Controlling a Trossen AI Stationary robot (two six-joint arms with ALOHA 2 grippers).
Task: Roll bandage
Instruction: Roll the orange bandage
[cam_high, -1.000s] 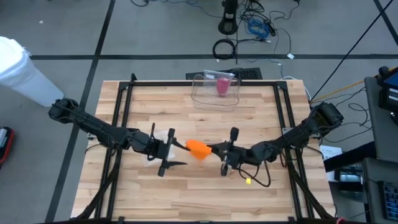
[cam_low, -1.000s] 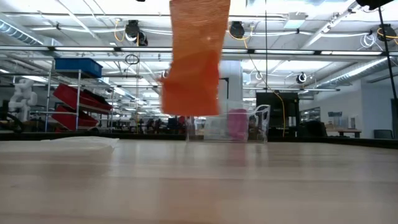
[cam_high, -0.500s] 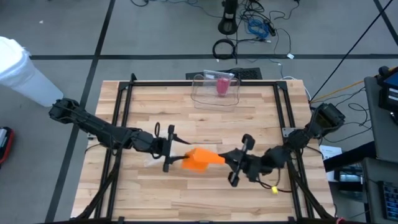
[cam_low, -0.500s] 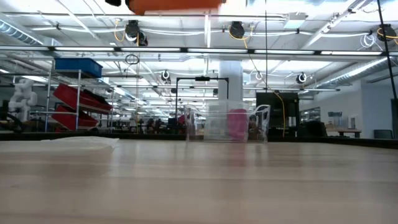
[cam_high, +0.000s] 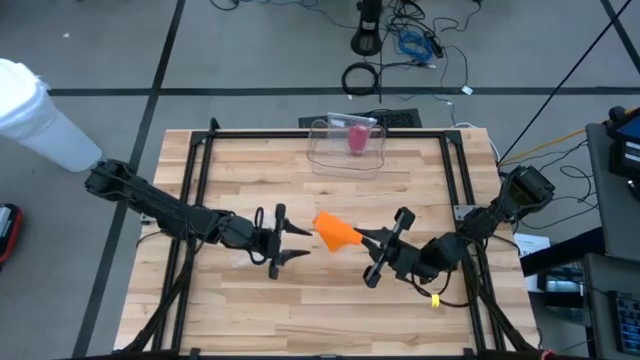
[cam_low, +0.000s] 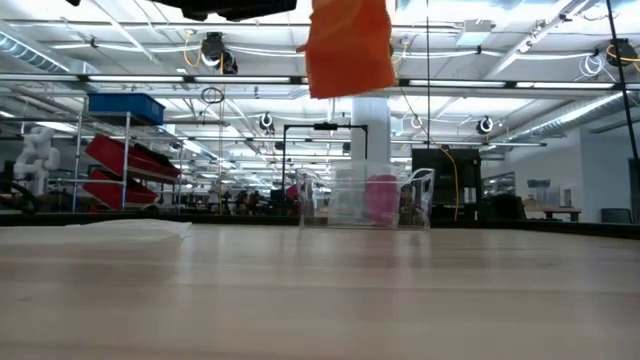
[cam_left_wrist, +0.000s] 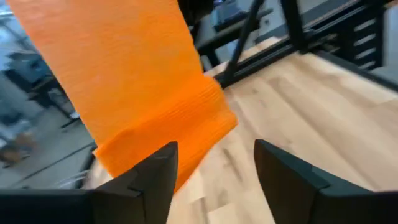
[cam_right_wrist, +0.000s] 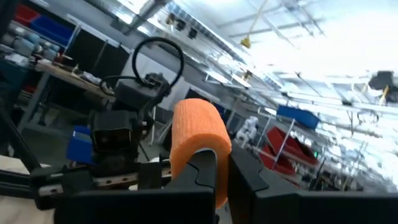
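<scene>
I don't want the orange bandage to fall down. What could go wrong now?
1. Only the right pincer is shut on the orange bandage, held high above the table. If that pinch slips, the bandage may drop.
2. The left pincer is open and not holding the loose end, so the strip could unroll or swing instead of rolling up.

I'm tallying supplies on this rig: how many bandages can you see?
2. An orange bandage is held above the table's middle by the right gripper. A pink one sits in the clear box at the far edge. Others may be hidden.
</scene>
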